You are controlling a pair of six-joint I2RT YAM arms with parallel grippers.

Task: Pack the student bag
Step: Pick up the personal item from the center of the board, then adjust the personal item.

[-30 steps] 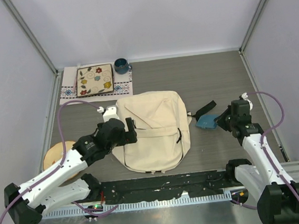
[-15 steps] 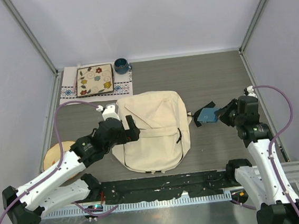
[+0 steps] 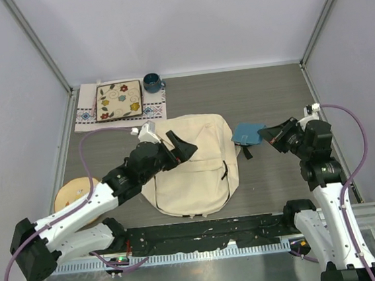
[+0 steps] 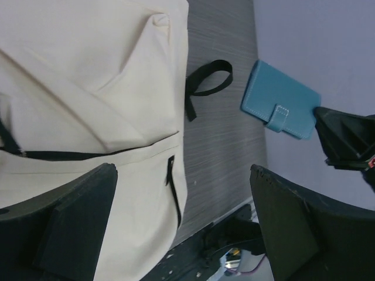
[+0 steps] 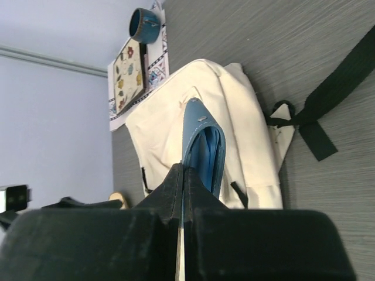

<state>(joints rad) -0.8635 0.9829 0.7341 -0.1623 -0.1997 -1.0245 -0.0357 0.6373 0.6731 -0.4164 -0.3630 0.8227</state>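
Nearest, at 8 o'clock on the table [image 3: 269, 93], a round wooden board [image 3: 68, 192] lies partly hidden by the left arm. The student bag [image 3: 194, 173] lies flat at the centre, front pocket up. Its zips look closed to me, so I judge an opening must be made before anything goes in. The left gripper [image 3: 183, 145] hovers over the bag at about 10 o'clock, jaws wide apart with nothing between them, probably to reach what the right gripper holds. At 3 o'clock of the bag the right gripper [image 3: 269, 134] pinches a blue wallet [image 3: 245, 133] by its edge (the tab is fastened), lifted off the table, ready for packing. A black strap [image 4: 206, 85] lies beside the bag below it and could catch. Far off at 11 o'clock is a flowered plate [image 3: 120, 100] on an embroidered mat [image 3: 87, 114], with a blue cup [image 3: 151, 83] just beside it, well apart from the work.
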